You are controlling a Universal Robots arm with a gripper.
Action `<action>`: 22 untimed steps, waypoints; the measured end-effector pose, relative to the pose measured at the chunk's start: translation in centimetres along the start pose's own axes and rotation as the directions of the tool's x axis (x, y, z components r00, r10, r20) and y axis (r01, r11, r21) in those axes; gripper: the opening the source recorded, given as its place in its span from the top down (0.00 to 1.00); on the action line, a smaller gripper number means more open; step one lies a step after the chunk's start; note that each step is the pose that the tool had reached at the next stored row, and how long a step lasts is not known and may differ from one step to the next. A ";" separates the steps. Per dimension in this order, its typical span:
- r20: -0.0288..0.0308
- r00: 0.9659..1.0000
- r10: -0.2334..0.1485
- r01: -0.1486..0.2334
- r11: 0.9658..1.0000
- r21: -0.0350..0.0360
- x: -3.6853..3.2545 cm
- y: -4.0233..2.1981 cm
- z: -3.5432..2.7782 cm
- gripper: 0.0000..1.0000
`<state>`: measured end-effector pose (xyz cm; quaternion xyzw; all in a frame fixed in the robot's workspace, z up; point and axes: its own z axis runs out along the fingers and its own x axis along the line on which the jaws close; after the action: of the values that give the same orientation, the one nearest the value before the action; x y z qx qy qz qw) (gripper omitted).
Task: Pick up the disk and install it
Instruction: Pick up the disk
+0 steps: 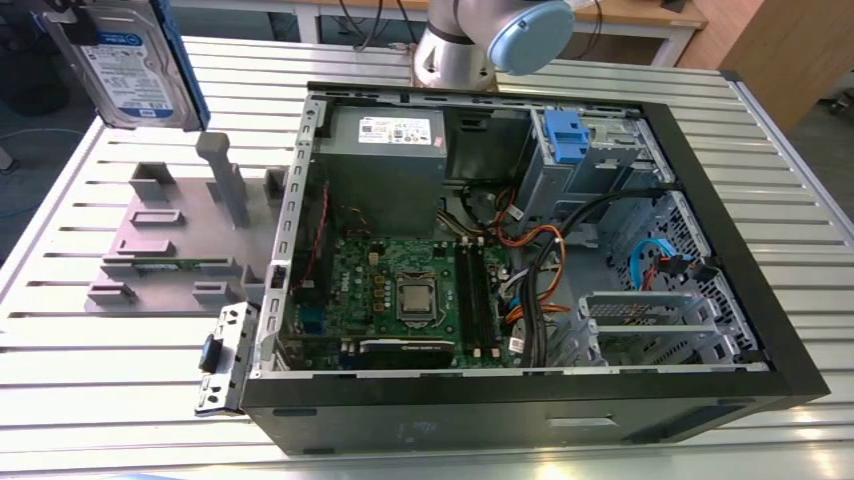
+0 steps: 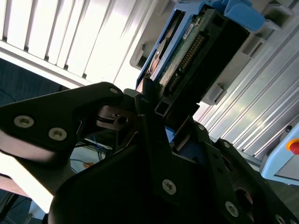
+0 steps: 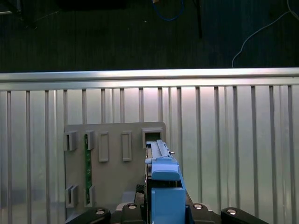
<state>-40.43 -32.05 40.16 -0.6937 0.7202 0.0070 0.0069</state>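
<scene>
The disk (image 1: 127,65), a silver-grey drive with a white-and-blue label in a blue carrier, hangs upright in the air at the exterior view's far left, above the grey stand (image 1: 174,230). My gripper (image 1: 74,20) grips it from above and is shut on it. In the second wrist view the black fingers (image 2: 148,100) clamp the disk (image 2: 187,51), which is seen edge-on with its connector showing. In the first wrist view the disk's blue carrier edge (image 3: 164,186) sits over the stand (image 3: 112,177).
An open black computer case (image 1: 534,405) lies on the slatted metal table (image 1: 134,380). Inside are a grey power supply (image 1: 387,150), a blue-tabbed drive cage (image 1: 567,140), the motherboard and cables. The arm's base (image 1: 467,40) stands behind the case. A green strip (image 1: 174,265) lies in the stand.
</scene>
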 end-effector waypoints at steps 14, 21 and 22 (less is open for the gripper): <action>0.000 1.000 0.000 0.000 1.000 0.000 -0.01 0.00 -0.27 0.64; 0.000 1.000 0.000 0.000 1.000 0.000 -0.01 0.00 -0.41 0.64; 0.000 1.000 0.000 0.000 1.000 0.000 -0.01 0.00 -0.44 0.64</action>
<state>-40.43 -32.05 40.60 -0.6937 0.7202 0.0071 0.0069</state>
